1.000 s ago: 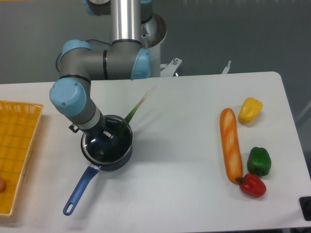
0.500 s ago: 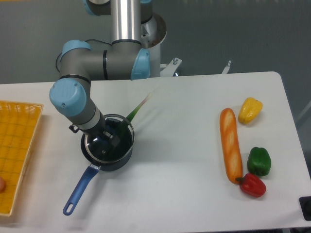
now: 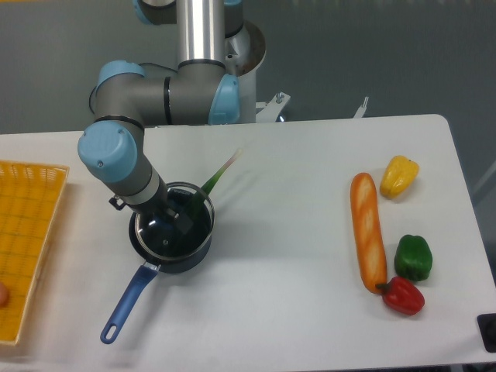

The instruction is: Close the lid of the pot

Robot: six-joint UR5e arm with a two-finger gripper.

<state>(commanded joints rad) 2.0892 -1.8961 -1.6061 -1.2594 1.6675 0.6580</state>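
The pot [image 3: 172, 236] sits left of centre on the white table [image 3: 271, 310], its blue handle [image 3: 128, 302] running down-left toward the front edge. The lid [image 3: 174, 225] lies over the pot's mouth, its metal rim tracing roughly the same circle as the pot's; whether it is fully seated or held just above cannot be told. The knob is hidden under the arm's wrist [image 3: 143, 186]. The gripper [image 3: 177, 221] reaches down onto the lid's centre, and its fingers are lost against the dark glass, so I cannot tell whether they are apart, together or clamped on the knob.

A green stalk [image 3: 217, 177] pokes out from the pot's upper right side, under or past the lid's rim, slanting up-right over the table.

At the far left an orange basket [image 3: 31, 232] is cut off by the picture edge. Well apart on the right lie a long bread loaf [image 3: 368, 231], a yellow pepper [image 3: 399, 175] near the loaf's top, a green pepper [image 3: 412, 257] beside its lower part, and a red pepper [image 3: 403, 295] touching its bottom end. Bare table spreads between pot and loaf.
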